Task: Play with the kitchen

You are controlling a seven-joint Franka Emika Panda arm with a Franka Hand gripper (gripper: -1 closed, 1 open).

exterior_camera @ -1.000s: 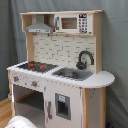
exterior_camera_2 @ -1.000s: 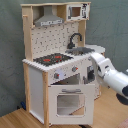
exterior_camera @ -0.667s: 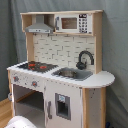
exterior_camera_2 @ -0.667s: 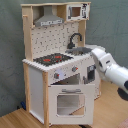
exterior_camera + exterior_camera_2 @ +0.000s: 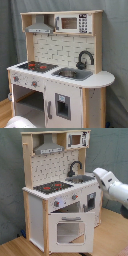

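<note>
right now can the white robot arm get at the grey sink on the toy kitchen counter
Probably yes. In the second exterior view the white robot arm sits beside the counter at sink height, and nothing stands between it and the grey sink; only the black faucet rises behind the basin.

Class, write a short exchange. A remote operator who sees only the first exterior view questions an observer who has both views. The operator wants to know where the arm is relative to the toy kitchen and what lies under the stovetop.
Operator: My first exterior view shows the kitchen, but I can't make out the arm. Where is it?
Observer: In the second exterior view the arm enters from the second exterior view's right. Its end is at counter height by the sink end.
Operator: What is under the stovetop?
Observer: The second exterior view shows the oven door face-on, with a window and a handle above it.
</note>
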